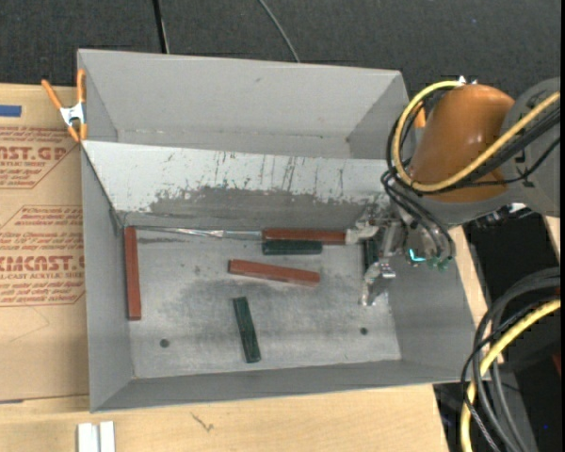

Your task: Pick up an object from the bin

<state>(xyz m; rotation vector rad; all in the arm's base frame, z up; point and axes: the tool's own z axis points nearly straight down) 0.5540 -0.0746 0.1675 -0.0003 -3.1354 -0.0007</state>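
Noting the arm [461,144] angled down from the right, claw [375,276] low in the bin [245,102], beside a red-brown bar [301,237]; we cannot tell its opening.

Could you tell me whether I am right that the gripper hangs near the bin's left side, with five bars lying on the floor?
Not quite: the camera view shows the gripper near the right side of the bin, not its left. The five bars do lie on the floor: three red-brown bars and two dark green bars.
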